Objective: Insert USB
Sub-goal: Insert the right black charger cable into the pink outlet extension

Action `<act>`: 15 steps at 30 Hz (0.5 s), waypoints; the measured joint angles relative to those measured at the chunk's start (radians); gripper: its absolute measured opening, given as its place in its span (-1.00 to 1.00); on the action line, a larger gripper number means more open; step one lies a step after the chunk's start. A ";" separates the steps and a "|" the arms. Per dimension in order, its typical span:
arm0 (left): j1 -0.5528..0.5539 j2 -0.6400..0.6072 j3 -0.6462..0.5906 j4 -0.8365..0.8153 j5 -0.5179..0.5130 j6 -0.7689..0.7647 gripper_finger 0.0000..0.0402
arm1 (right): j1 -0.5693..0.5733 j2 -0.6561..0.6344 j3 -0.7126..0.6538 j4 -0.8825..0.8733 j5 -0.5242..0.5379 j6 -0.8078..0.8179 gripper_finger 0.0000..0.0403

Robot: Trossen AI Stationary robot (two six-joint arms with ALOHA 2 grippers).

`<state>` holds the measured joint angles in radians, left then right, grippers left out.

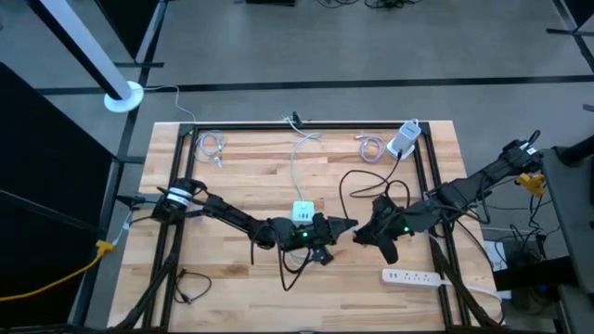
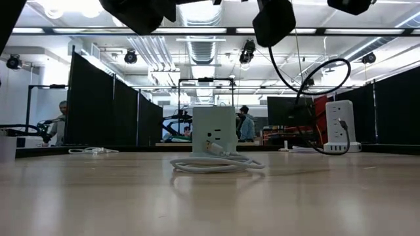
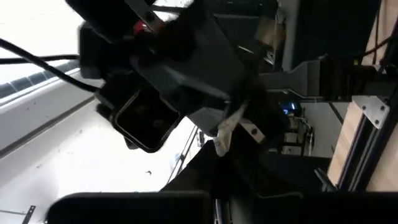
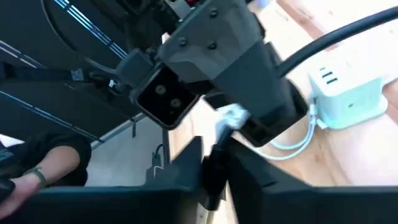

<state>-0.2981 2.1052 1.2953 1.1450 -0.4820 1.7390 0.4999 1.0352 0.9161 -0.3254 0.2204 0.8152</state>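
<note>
Near the middle of the wooden surface [image 1: 241,186], the two claws are brought nose to nose: the left claw [image 1: 336,229] reaches in from the left and the right claw [image 1: 364,232] from the right, their tips almost meeting just to the right of the white charger block [image 1: 303,212]. A small white USB plug [image 4: 231,116] is seen in the right wrist view at the tip of the left claw, pinched between its pressed-together fingers; the same white end [image 3: 225,132] shows in the left wrist view beside the opposing claw. The plug's thin black cable loops from the claws to the charger tower on the right in the low view. The block lies just behind and to the left of both claw tips, its socket face [image 2: 214,139] being turned toward the low camera, so the plug's long axis, now running roughly along the line between the arms, is judged to need turning toward that face. The left arm is the nearer to the block. The right claw has its fingers drawn nearly together, right at the plug; whether they actually grip it cannot be told. A handover or regrasp is judged to be in hand, with insertion not yet done.
</note>
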 joint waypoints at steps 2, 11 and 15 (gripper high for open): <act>0.001 0.000 0.001 -0.002 0.000 -0.030 -0.97 | 0.000 -0.005 0.000 0.000 0.010 -0.002 -0.91; 0.017 0.000 0.000 -0.031 -0.109 -0.420 -0.82 | 0.009 0.001 0.000 -0.064 0.123 -0.029 -0.91; 0.038 0.000 0.000 -0.096 -0.115 -0.611 -0.63 | 0.021 -0.005 0.001 -0.069 0.170 -0.067 -0.91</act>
<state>-0.2606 2.1056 1.2953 1.0492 -0.5968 1.1276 0.5209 1.0305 0.9169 -0.3941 0.3905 0.7486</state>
